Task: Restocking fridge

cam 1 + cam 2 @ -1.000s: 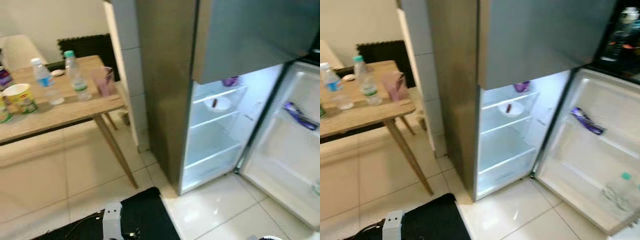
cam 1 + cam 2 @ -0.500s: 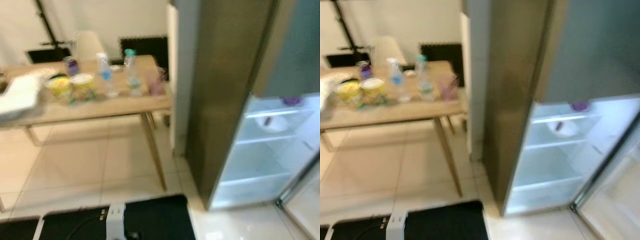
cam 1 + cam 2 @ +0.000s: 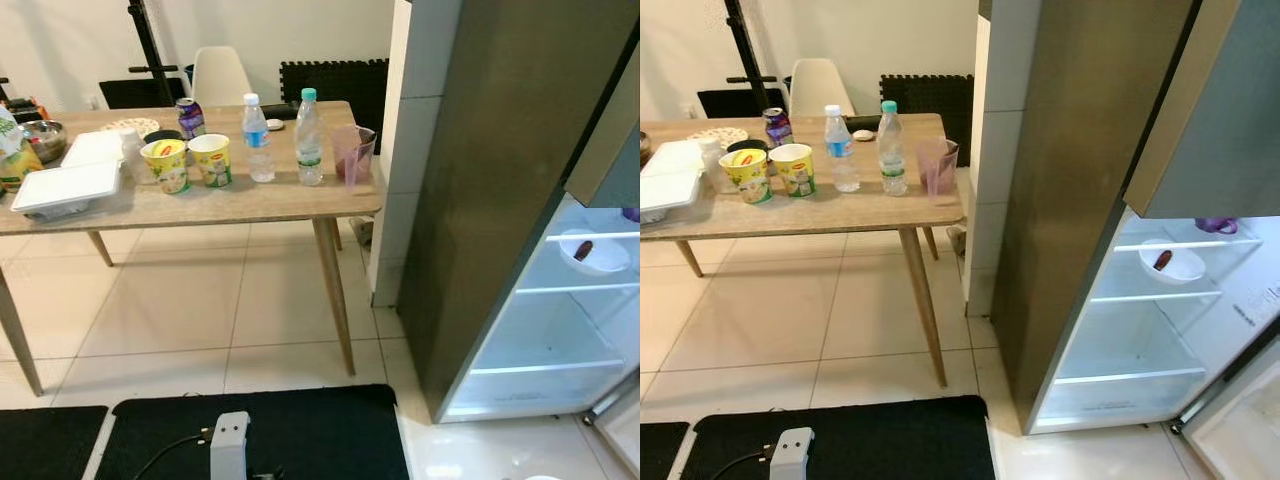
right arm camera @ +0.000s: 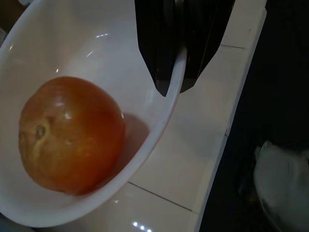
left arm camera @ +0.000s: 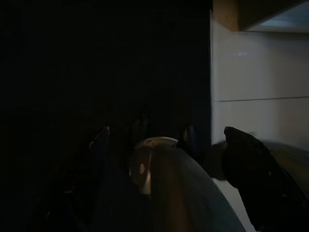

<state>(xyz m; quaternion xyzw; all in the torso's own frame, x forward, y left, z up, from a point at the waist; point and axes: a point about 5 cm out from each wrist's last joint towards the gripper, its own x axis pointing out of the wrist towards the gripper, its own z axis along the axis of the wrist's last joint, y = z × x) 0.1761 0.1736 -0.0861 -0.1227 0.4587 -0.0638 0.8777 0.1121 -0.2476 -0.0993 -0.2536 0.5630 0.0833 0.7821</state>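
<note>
In the right wrist view my right gripper [image 4: 176,82] is shut on the rim of a white bowl [image 4: 96,43], one finger inside and one outside. A round orange-red fruit [image 4: 70,133] lies in the bowl. The open fridge [image 3: 1080,200] stands at the right with lit white shelves [image 3: 1155,297]. A white dish [image 3: 1172,262] with a small dark item sits on one shelf, and a purple thing [image 3: 1216,226] on the shelf above. My left gripper [image 5: 166,164] hangs low in the dark.
A wooden table [image 3: 250,205] at the left holds two water bottles [image 3: 258,140], a pink cup [image 3: 351,155], two noodle cups [image 3: 168,165], a can [image 3: 188,117] and a white box [image 3: 68,187]. A black mat [image 3: 300,430] with a white device [image 3: 230,445] lies on the tiled floor.
The whole picture has swung left: more of the table now shows and the fridge door has slid out at the right. The things themselves have not moved.
</note>
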